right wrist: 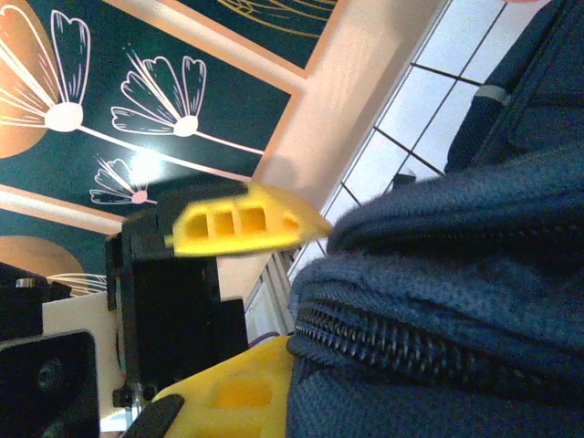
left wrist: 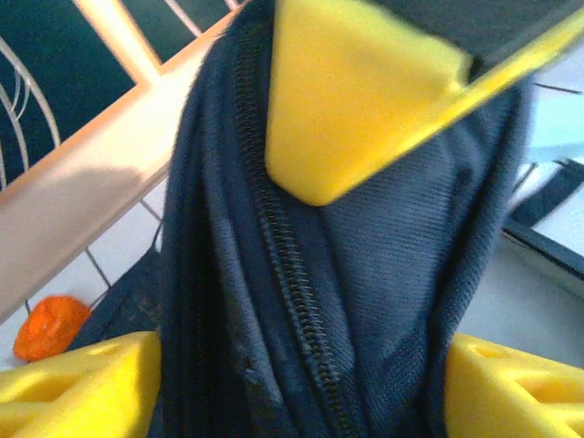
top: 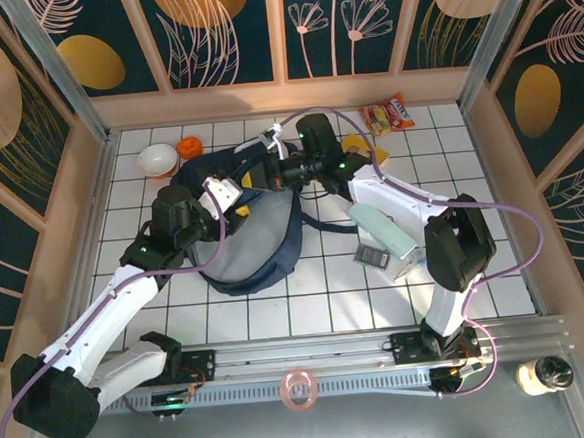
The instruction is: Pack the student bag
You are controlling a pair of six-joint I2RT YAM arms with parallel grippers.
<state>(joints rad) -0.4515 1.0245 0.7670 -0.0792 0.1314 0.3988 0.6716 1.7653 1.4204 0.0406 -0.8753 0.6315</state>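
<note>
The student bag (top: 246,244) lies left of centre on the tiled table (top: 318,302), its zippered rim bunched upward. The right tool (top: 272,172) is clenched on that rim. The left tool (left wrist: 301,388) straddles the same fold, with navy fabric filling the gap between its fingers; I cannot tell whether it is gripping.

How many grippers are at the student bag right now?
2: the left gripper straddles the student bag's zipper fold; the right gripper is shut on its zippered edge.
</note>
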